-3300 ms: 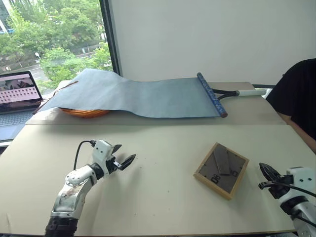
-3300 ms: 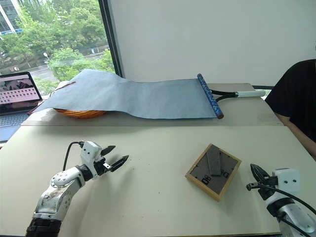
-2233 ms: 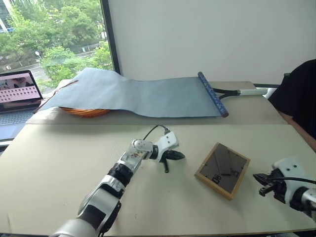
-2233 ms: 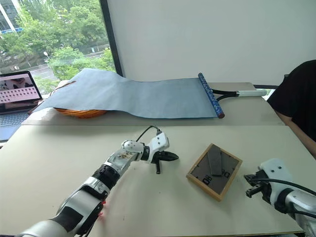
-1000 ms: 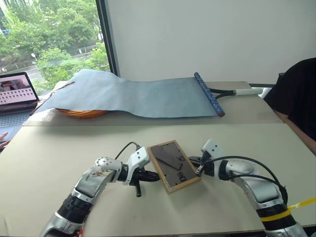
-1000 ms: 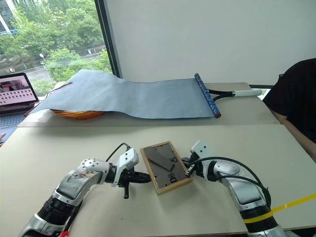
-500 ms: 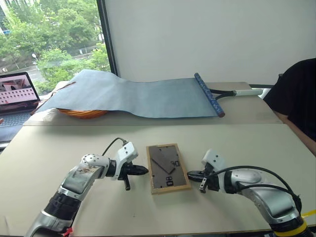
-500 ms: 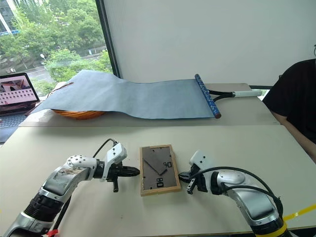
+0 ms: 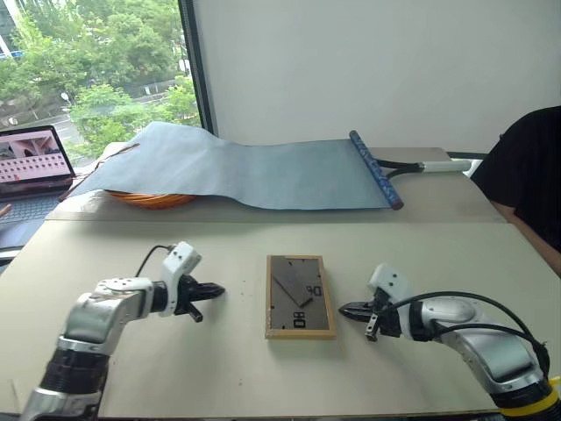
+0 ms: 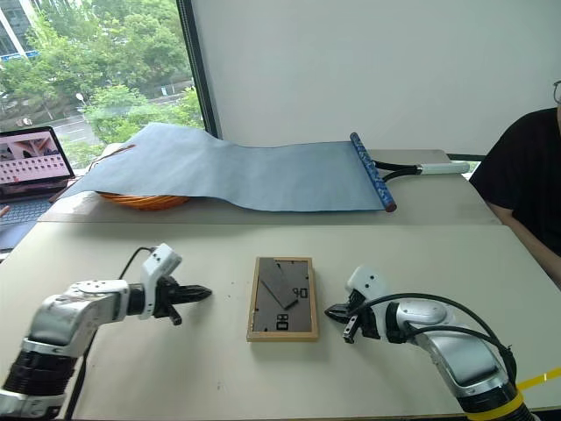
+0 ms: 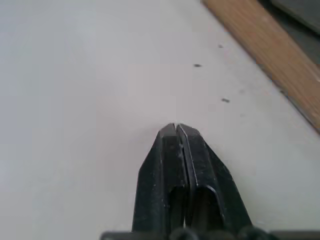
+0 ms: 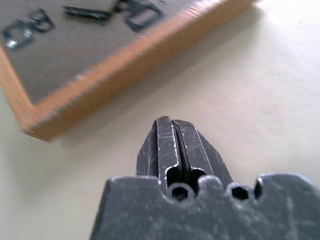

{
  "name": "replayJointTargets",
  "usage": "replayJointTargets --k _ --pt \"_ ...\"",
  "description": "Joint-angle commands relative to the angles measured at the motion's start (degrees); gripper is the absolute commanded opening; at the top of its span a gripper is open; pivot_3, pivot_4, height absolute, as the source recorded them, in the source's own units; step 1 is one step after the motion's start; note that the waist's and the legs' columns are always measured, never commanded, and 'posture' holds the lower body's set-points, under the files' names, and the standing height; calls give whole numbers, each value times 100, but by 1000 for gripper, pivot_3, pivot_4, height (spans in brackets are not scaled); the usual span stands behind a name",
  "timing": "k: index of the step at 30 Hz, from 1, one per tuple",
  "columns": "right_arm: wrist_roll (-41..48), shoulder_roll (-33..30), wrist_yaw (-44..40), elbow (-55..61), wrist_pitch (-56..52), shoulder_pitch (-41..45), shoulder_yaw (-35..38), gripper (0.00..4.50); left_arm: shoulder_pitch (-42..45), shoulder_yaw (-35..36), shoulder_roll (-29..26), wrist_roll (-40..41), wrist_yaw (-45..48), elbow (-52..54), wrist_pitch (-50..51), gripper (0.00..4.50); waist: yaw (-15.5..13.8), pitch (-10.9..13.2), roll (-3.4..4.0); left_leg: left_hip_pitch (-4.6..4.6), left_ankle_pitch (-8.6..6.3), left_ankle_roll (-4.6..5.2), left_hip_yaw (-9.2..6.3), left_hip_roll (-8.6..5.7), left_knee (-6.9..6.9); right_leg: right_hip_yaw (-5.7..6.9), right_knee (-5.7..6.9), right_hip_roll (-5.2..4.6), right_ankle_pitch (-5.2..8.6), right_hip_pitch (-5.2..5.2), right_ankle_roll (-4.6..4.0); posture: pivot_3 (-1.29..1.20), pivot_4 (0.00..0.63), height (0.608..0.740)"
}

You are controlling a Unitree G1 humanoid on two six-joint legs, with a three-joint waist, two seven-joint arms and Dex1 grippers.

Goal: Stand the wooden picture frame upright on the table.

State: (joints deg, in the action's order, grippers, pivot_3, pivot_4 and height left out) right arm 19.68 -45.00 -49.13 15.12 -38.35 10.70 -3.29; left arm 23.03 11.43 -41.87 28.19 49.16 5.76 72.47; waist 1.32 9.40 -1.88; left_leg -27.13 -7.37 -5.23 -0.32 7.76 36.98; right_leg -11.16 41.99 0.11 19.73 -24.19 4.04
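Note:
The wooden picture frame (image 9: 300,296) lies flat on the beige table (image 9: 263,377), dark back panel and prop stand facing up. My left gripper (image 9: 219,288) hovers low over the table, a hand's width to the frame's left, pointing at it. In the left wrist view its fingers (image 11: 172,150) are pressed together, with the frame's wooden edge (image 11: 265,55) ahead. My right gripper (image 9: 342,309) sits just right of the frame's near corner, apart from it. Its fingers (image 12: 172,145) are shut, facing the frame's wooden edge (image 12: 115,70).
A grey-blue cloth (image 9: 254,171) drapes over a coil of orange cable (image 9: 149,200) at the back. A racket handle (image 9: 438,164) lies at the back right and a laptop (image 9: 31,158) at the far left. A person in black (image 9: 526,175) sits at the right.
The frame, askew between both grippers a second ago, now lies flat and squared. My left gripper has drawn well away to the left. My right gripper has backed off slightly.

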Motion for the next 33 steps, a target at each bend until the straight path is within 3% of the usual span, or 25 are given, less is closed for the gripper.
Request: replayJointTargets --k 1,5,8,9,20,27,30,33 --pt "-32 -109 -202 -158 399 16 205 0 543 685 116 896 103 54 1598 1719 -34 1 -3 -2 0 0 0 0 0 0 -1 0 0 -2 0 0 150 673" --pt "-3 6 -310 -202 640 136 172 0 705 909 429 1793 -469 -256 2003 3144 -23 1 0 -3 -1 -1 0 0 -11 0 -1 0 1 -3 -2 0 150 673" --pt "-206 59 -351 -319 823 172 -52 0 492 637 753 2154 -1111 -165 2003 4244 16 1 0 -4 -1 -1 0 1 -19 0 2 1 0 -6 -8 0 150 673" --pt "-257 68 -365 -355 870 177 -114 0 445 597 851 2274 -1297 -169 2003 4422 14 1 0 -4 -1 -1 0 1 -19 0 2 1 -3 -4 -14 0 150 673" --pt "-513 598 -333 -346 1016 220 -626 0 196 578 2387 3845 -3336 -182 2003 4422 -11 -6 -2 15 0 -1 -4 0 -9 2 2 1 -5 16 -7 0 150 673" --pt "-590 943 -136 -116 822 182 -790 0 168 518 2810 4639 -4243 -436 2003 4422 -8 -18 -4 21 0 -1 -6 0 -10 2 1 1 -6 24 -9 0 150 673" --pt "-618 995 -54 -81 748 165 -789 0 239 640 2781 4957 -4484 -594 2003 3698 -3 -18 -4 20 0 -1 -6 -1 -10 2 1 1 -6 21 -8 0 150 673" --pt "-625 1046 -3 -40 690 161 -800 0 292 679 2789 5270 -4643 -694 2003 2549 14 -18 -4 19 0 -1 -6 -1 -12 2 2 1 -6 17 -8 0 150 673"
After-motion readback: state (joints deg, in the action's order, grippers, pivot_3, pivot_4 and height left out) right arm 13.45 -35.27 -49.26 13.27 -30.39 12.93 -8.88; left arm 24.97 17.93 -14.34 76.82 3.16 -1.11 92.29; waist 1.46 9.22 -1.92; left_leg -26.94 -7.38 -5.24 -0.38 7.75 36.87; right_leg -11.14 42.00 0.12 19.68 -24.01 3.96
